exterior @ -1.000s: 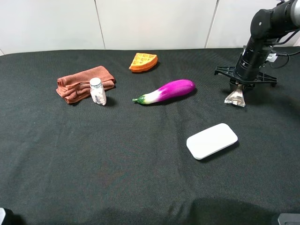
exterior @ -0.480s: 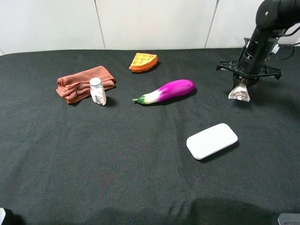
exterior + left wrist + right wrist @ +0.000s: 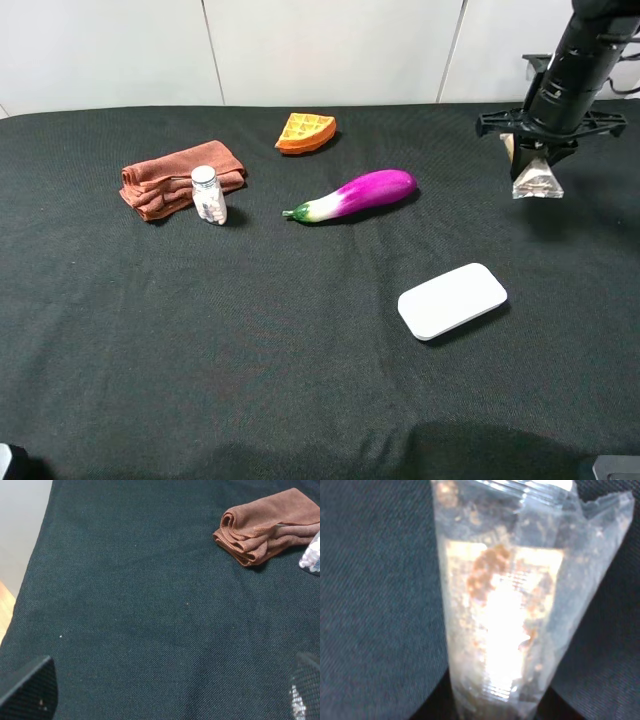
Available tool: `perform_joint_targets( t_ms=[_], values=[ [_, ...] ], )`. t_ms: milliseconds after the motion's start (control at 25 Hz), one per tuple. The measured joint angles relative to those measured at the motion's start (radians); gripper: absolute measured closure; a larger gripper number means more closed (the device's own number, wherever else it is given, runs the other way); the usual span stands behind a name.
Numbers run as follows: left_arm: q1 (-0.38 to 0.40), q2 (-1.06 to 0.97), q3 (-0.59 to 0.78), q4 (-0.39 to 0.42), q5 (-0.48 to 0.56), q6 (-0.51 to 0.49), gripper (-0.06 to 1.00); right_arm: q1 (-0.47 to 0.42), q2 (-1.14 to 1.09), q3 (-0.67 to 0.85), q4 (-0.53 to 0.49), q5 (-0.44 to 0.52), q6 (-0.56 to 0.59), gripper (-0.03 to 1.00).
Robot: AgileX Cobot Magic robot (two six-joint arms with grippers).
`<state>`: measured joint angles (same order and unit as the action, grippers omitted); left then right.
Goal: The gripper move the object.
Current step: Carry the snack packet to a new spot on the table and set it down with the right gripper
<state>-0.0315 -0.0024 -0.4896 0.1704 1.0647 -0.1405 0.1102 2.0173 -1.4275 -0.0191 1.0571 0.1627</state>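
— What sits nearest?
— A white rounded flat case (image 3: 452, 300), smooth and matte, on the black woven tablecloth (image 3: 250, 350). The left gripper (image 3: 167, 690) appears only in its own wrist view. Two dark, mesh-textured fingertips (image 3: 27, 687) are cut off at the frame's corners, wide apart with nothing between them, so the jaws are released.
— Farther back?
— A glossy purple eggplant (image 3: 355, 195), white and green at its stem end. To its left a small white bottle (image 3: 208, 195) stands just in front of a folded rust-brown towel (image 3: 180, 178), soft, with rolled edges. The left wrist view crops the bottle at the frame edge.
— And the snack packet?
— The snack packet (image 3: 537, 180) hangs above the cloth at the far right. The right gripper (image 3: 536, 150) pinches its middle, jaws clenched on it. In the right wrist view it is crinkled clear plastic over tan-brown contents, blurred and washed out by glare, and it hides the fingers.
— Behind that?
— An orange waffle wedge (image 3: 306, 132) with a gridded top lies near the far edge, then plain white wall panels (image 3: 330, 50).
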Motion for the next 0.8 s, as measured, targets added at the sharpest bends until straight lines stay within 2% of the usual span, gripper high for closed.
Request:
perform_joint_targets(
  t_ms=[160,320,800],
  values=[
    [0.0,0.0,0.0,0.0,0.0,0.0,-0.01,0.0,-0.049,-0.001,0.019,0.044,-0.062,0.83],
    [0.0,0.0,0.0,0.0,0.0,0.0,-0.01,0.004,-0.102,-0.001,0.019,0.067,-0.077,0.83],
    [0.0,0.0,0.0,0.0,0.0,0.0,-0.01,0.114,-0.187,-0.001,0.019,0.115,-0.107,0.83]
  ],
)
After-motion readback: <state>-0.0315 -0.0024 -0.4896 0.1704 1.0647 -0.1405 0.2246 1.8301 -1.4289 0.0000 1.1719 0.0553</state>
